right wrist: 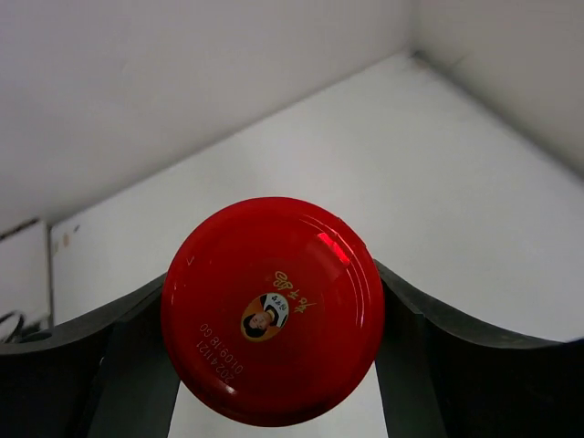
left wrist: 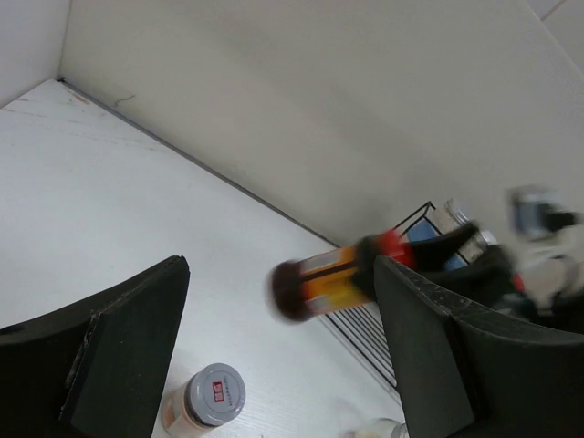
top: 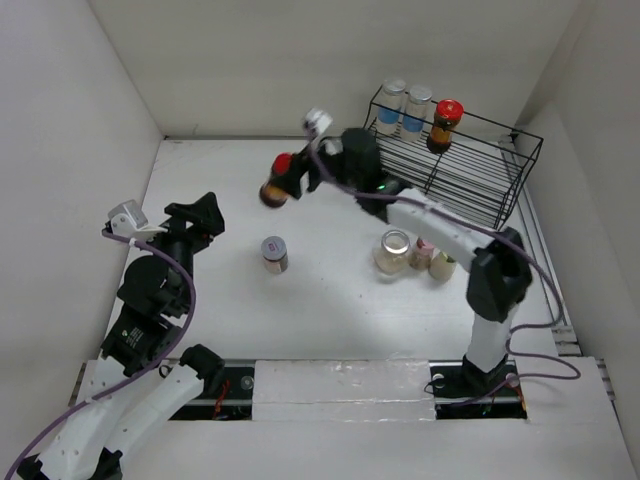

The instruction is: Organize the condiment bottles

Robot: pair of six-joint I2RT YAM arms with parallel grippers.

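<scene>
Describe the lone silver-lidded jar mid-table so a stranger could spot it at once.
Find the black wire rack in the far right corner of the table, then the three clustered jars in front of it. Left of those, the silver-lidded jar stands alone, upright, touching nothing; its flat grey lid bears a small red mark.

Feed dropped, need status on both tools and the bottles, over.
Left tool open, empty. Right tool shut on red-lidded dark amber jar, tilted, airborne. Path to black wire rack open.
</scene>
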